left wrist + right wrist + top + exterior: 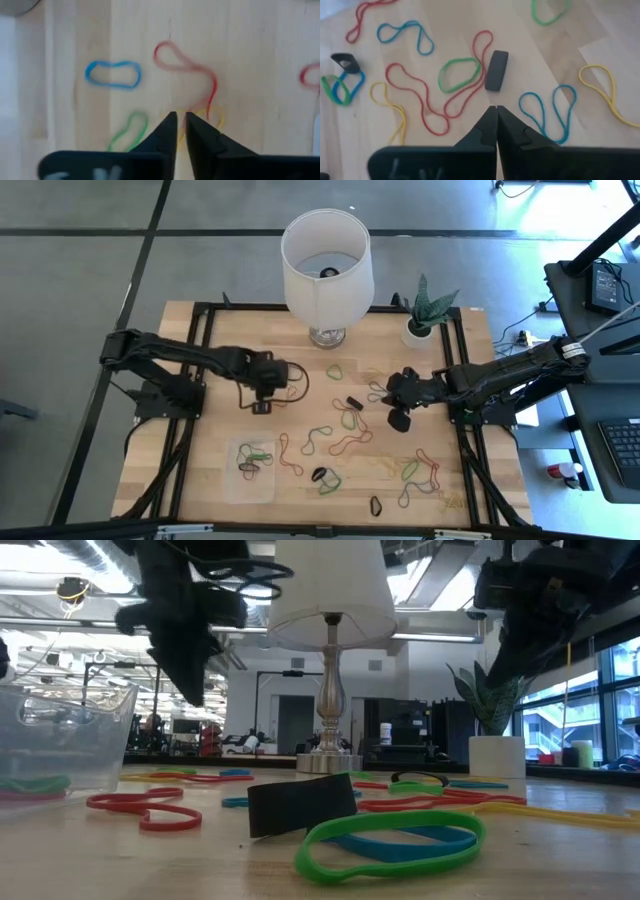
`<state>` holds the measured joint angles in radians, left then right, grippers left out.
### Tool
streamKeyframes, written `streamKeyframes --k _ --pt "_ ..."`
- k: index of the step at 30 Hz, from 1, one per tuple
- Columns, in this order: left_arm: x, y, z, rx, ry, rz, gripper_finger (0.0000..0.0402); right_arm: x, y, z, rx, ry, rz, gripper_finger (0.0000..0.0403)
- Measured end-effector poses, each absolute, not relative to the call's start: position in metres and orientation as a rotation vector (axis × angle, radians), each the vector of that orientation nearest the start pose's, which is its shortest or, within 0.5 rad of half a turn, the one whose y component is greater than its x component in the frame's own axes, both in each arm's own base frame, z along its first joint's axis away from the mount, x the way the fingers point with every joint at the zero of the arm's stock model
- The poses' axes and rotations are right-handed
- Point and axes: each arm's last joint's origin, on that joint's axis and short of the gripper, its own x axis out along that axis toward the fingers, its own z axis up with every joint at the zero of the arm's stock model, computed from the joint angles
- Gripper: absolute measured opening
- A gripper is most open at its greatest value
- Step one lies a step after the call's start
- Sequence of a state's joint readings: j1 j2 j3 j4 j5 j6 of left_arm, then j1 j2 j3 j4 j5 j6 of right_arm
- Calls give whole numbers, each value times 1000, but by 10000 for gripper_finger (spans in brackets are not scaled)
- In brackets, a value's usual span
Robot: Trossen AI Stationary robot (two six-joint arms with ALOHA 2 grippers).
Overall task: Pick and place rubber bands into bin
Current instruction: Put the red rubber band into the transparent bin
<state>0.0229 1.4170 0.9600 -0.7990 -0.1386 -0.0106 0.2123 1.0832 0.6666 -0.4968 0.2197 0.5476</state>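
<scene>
Just beneath the left claw [180, 120] lie rubber bands [187, 75].

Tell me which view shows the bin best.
The high view: the whole clear bin shows from above, a few rubber bands inside. The low view shows only its side wall. Neither wrist view clearly shows it.

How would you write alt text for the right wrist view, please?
The right gripper, fingers shut and empty, hangs over a wooden table strewn with rubber bands in red, blue, green and yellow. A short black band lies just ahead of the fingertips.
</scene>
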Motion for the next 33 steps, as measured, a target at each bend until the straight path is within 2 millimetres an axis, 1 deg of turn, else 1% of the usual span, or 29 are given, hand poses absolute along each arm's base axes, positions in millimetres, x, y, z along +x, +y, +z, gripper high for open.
streamKeyframes --k 3,6,9,12,15,17,19,21,25,26,28,31,33 --pt "272 3 205 26 1221 154 75 199 36 215 281 882 -241 3" --pt "284 -2 188 3 1235 162 113 197 36 214 251 908 -236 3" --pt "291 -7 171 -42 1276 167 144 195 36 213 240 926 -237 3" --pt "295 -8 156 -91 1320 187 162 193 35 212 218 950 -234 3" --pt "297 -9 142 -109 1369 222 168 192 35 211 180 969 -220 3" --pt "300 -9 135 -121 1382 240 165 191 35 210 153 979 -208 3" --pt "300 -9 130 -132 1401 243 153 191 35 210 128 983 -193 3" --pt "301 -11 130 -150 1411 259 126 191 35 210 108 984 -182 3" --pt "306 -19 146 -150 1463 306 26 191 35 210 73 987 -163 3" --pt "306 -23 153 -136 1484 316 15 192 35 210 63 987 -157 3" --pt "316 -30 174 -113 1459 322 5 192 35 210 53 988 -152 3" --pt "318 -40 211 -67 1494 363 2 191 35 210 40 990 -145 3" --pt "324 -49 236 -72 1465 367 2 191 35 210 32 991 -142 3"
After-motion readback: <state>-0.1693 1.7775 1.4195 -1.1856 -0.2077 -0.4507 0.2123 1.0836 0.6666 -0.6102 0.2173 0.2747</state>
